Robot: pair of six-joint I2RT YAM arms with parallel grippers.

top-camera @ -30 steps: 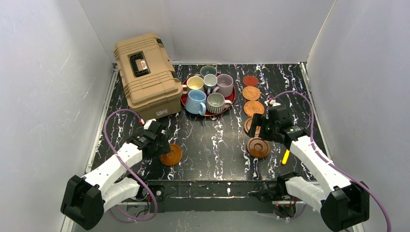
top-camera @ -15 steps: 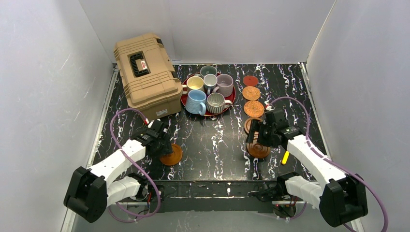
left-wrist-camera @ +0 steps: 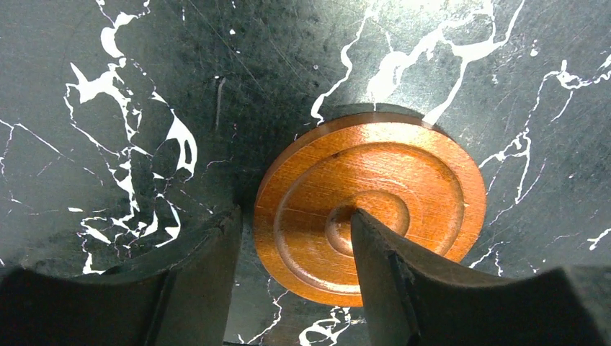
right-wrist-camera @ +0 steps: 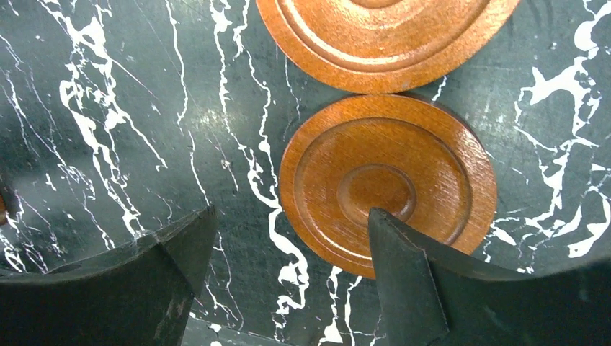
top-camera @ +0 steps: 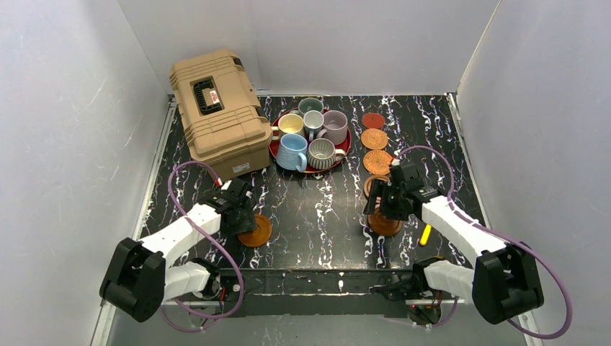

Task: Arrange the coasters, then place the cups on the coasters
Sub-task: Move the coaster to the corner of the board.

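Note:
My left gripper (top-camera: 241, 220) is open and low over a dark wood coaster (left-wrist-camera: 371, 209) lying flat at the near left. One finger (left-wrist-camera: 194, 267) stands just outside the coaster's rim and the other covers its centre. My right gripper (top-camera: 380, 207) is open over another dark wood coaster (right-wrist-camera: 389, 180), with its right finger (right-wrist-camera: 411, 288) above the disc. A third wood coaster (right-wrist-camera: 382, 32) touches that one from behind. Behind them lie two orange woven coasters (top-camera: 377, 161) and a pinkish-red one (top-camera: 372, 120). Several cups (top-camera: 320, 153) stand on a red tray (top-camera: 346, 148).
A tan toolbox (top-camera: 220, 112) sits at the back left, beside the tray. A small yellow object (top-camera: 425, 234) lies on the black marbled table to the right of my right gripper. White walls close in the left, back and right sides.
My right gripper has moved toward the near edge and down onto the nearest wood coaster, and its jaws have narrowed a little. My left gripper has stayed at its coaster.

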